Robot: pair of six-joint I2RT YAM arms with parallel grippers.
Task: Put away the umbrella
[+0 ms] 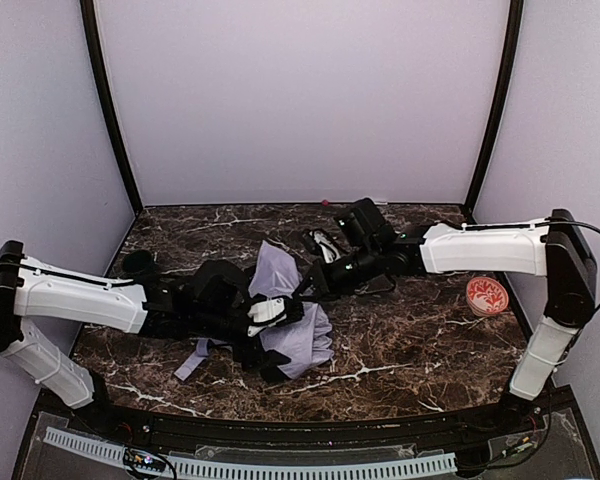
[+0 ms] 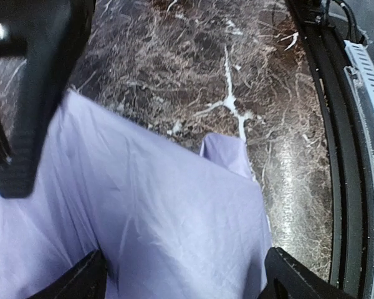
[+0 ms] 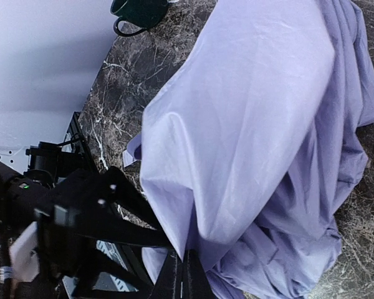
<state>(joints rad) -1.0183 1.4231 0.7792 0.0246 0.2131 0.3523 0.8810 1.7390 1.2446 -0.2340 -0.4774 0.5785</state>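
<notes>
Umbrella: the umbrella point(image 1: 280, 300) lies collapsed mid-desk point(image 1: 410, 340), its lavender canopy loose and bunched between the two arms, with the strap point(image 1: 193, 362) trailing toward the near edge.
Right tool: the right tool point(image 3: 182, 274) is clenched, apparently on a thin fold at the canopy's edge.
Left tool: the left tool point(image 2: 187, 274) is released, its jaws wide above the fabric, grasping nothing.
Slip risk: one narrow pinch on slick cloth looks weak, so a pull could slide the fold free.
Strain risk: the shaft is hidden, and hauling on the fabric alone could twist the ribs or drag the whole heap.
Snag risk: loose folds under the left tool could bunch unevenly if it closes.
Collision risk: both tools work close together over the same heap.
</notes>
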